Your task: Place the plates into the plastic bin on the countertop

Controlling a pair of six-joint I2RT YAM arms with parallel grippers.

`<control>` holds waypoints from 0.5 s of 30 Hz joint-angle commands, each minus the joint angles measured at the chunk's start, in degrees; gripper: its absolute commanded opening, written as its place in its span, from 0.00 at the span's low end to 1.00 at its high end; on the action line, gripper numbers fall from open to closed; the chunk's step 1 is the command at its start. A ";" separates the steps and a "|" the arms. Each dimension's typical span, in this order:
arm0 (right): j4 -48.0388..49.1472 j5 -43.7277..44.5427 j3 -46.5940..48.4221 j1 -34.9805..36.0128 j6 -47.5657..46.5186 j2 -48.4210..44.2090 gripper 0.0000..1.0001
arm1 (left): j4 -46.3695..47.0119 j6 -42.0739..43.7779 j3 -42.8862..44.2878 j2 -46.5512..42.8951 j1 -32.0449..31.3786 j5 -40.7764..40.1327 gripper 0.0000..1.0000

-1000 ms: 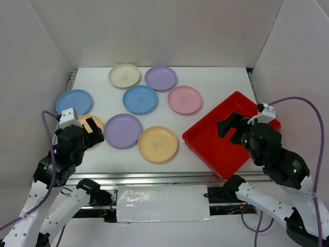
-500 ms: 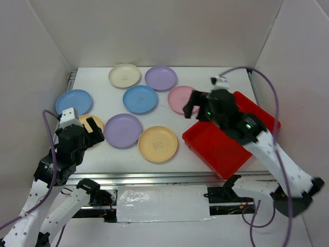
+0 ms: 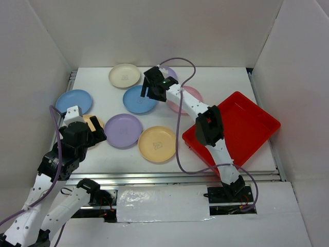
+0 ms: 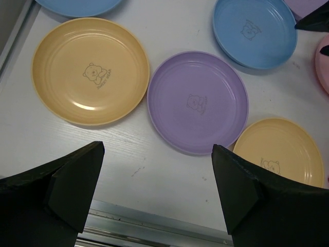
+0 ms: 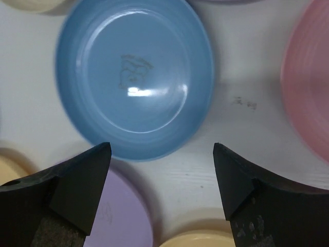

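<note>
Several pastel plates lie on the white countertop (image 3: 216, 82): cream (image 3: 124, 75), purple (image 3: 167, 78), blue (image 3: 136, 100), pink (image 3: 186, 103), blue (image 3: 73, 101), purple (image 3: 123, 130), yellow-orange (image 3: 158, 143) and a yellow-orange one (image 3: 94, 120) partly under my left arm. The red plastic bin (image 3: 247, 126) at the right holds no plates. My right gripper (image 3: 152, 92) is open and empty, stretched over the near edge of the central blue plate (image 5: 133, 77). My left gripper (image 3: 87, 129) is open and empty, above bare counter in front of the yellow-orange plate (image 4: 90, 71) and purple plate (image 4: 198, 101).
White walls close in the left, back and right sides. A metal rail (image 3: 154, 177) runs along the near edge, seen also in the left wrist view (image 4: 144, 224). My right arm (image 3: 208, 126) crosses the pink plate and the bin's left corner.
My right arm has swung from above the red bin leftward and away, across the pink plate, to the central blue plate. My left gripper has barely shifted.
</note>
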 commanded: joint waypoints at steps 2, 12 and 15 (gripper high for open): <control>1.51 -3.53 -0.78 -3.76 5.27 1.03 0.85 | 2.75 1.28 1.01 -0.06 0.51 1.58 0.99; 1.54 -8.46 0.26 -6.05 3.61 7.88 0.84 | 3.72 2.24 0.75 -0.77 0.68 3.52 0.99; 2.33 -9.86 0.00 -6.14 3.17 8.76 0.82 | 3.72 2.42 0.66 -1.47 0.68 3.69 0.99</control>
